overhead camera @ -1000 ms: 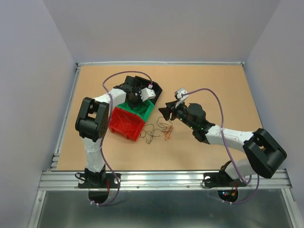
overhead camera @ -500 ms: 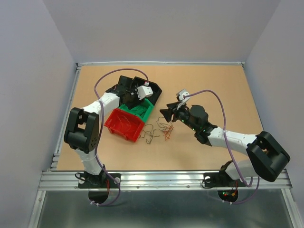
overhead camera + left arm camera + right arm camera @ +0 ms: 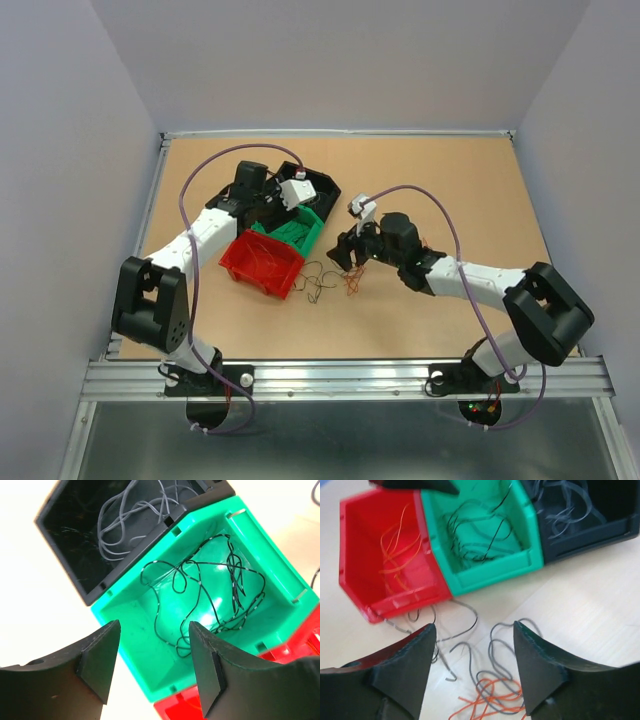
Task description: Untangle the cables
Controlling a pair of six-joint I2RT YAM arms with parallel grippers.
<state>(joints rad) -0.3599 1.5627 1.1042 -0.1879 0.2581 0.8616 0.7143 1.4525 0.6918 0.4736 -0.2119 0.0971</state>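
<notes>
Lowered since earlier: right end effector [image 3: 472,647], spread wide, empty, over tangled cables [image 3: 492,697] on desk [image 3: 600,605]. Left end effector [image 3: 152,650] wide above green bin [image 3: 125,625]. Featherlight, limp, snag-prone; probably best pinched at one outer loop.

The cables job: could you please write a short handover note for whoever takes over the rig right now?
Left gripper: fingers open, empty, over the green bin.
Right gripper: fingers open, empty, above the loose tangle on the table.
Done: orange wires in the red bin, black wire in the green bin, grey wires in the black bin.
To do: separate the tangle's orange and dark wires.
</notes>
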